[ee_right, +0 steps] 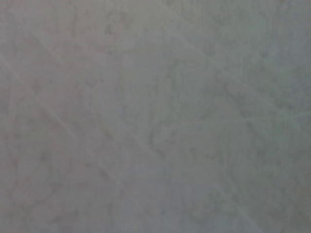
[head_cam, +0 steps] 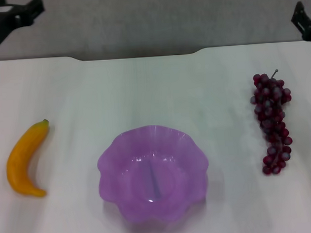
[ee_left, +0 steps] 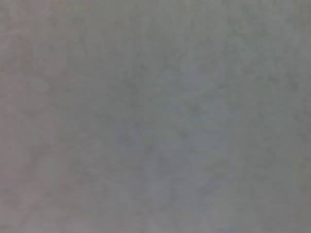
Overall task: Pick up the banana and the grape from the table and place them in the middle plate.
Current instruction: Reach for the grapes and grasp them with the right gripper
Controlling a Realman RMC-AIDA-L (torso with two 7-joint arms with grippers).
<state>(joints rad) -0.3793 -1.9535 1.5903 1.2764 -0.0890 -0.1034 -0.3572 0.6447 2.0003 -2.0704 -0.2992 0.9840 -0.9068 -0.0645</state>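
The table (head_cam: 154,90), a plain white top, fills most of the head view; a shallow notch is cut into its far edge, and wide bare stretches are left between the three things on it. The middle plate (head_cam: 111,160), a translucent purple dish with a wavy scalloped rim, is set near the front edge at the centre and nothing is held in it. The grape (head_cam: 272,124), a long dark red-purple bunch with a thin stem pointing to the far side, is laid well to the right of the plate. The banana (head_cam: 25,159), yellow-orange with a dark green tip at its far end, is laid well to the left.

The left gripper (head_cam: 9,14) is seen at the far left corner, beyond the table edge, and the right gripper (head_cam: 305,22) at the far right edge; whether either pair of fingers is apart or together cannot be told. Only a grey blank surface is shown in both wrist views.
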